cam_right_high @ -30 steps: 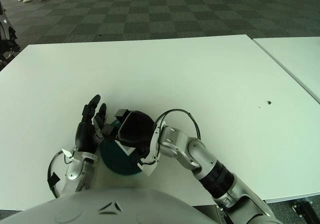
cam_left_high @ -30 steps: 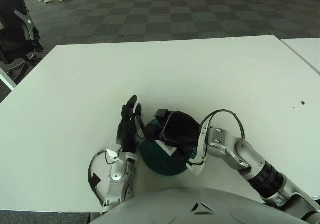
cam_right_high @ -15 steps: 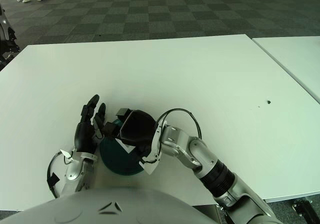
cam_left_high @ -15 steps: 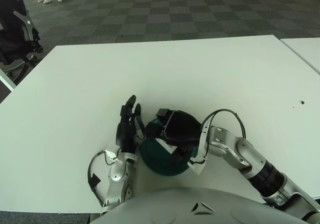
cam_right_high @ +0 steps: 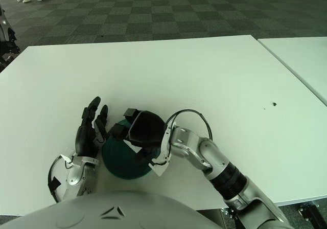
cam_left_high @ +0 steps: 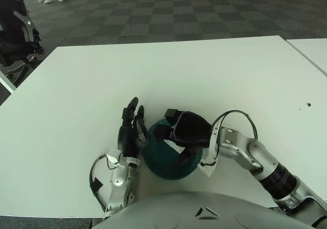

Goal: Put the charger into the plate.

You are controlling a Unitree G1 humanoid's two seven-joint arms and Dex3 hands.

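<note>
Near the table's front edge, close to the robot's body, the dark green plate sits on the white table, and the right hand is poised directly over it, palm down, covering most of the dish. That placement fits the task: the hand appears positioned so whatever it carries would land inside the rim rather than beside it. A small white shape at the hand's underside, over the plate, may be the charger, but it cannot be told with confidence whether the fingers are clamped on it or have let go; the fingers look curled downward and their grip is hidden. The left hand stands just beside the plate's left rim with its fingers extended and spread, holding nothing, seemingly bracing or guarding the dish so it does not slide. Compared with a second ago, the right hand has shifted a little to the right and farther from the robot, and more of the plate's near-left interior now shows. The left hand and the plate look unchanged in position.
</note>
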